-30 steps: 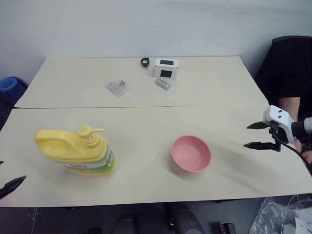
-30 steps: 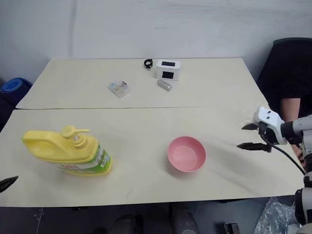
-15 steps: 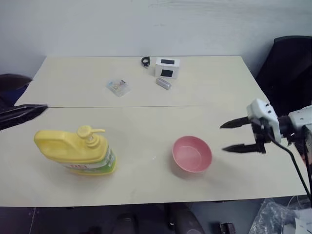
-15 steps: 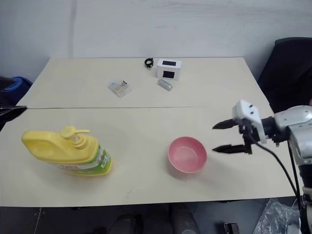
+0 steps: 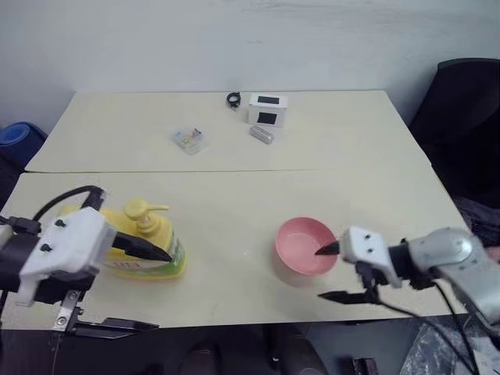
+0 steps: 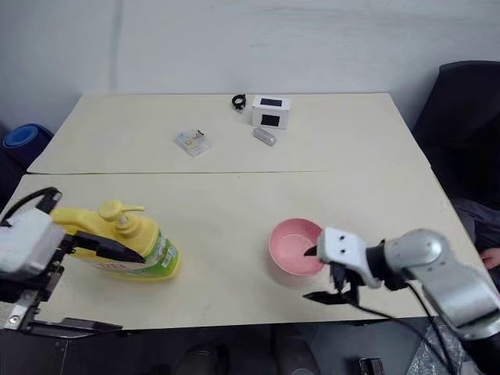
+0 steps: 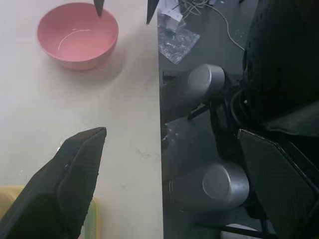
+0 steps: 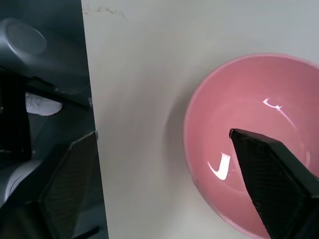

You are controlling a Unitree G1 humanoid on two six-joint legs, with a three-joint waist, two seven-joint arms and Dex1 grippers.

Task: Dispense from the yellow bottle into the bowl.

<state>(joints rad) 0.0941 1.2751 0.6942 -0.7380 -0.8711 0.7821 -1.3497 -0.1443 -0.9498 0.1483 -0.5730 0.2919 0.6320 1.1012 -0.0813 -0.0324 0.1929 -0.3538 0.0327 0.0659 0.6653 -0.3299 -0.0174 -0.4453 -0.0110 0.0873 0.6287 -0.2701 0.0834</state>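
My left gripper (image 5: 141, 287) hung with fingers wide apart at the near side of the yellow bottle (image 5: 152, 248), gripping nothing. My right gripper (image 5: 332, 273) was spread apart too, one finger over the pink bowl (image 5: 305, 244) on the table (image 5: 234, 203).

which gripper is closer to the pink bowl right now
Right. The right gripper is at the bowl's near right edge, open, with one finger over the rim. The left gripper is far off to the bowl's left, open, by the yellow bottle.
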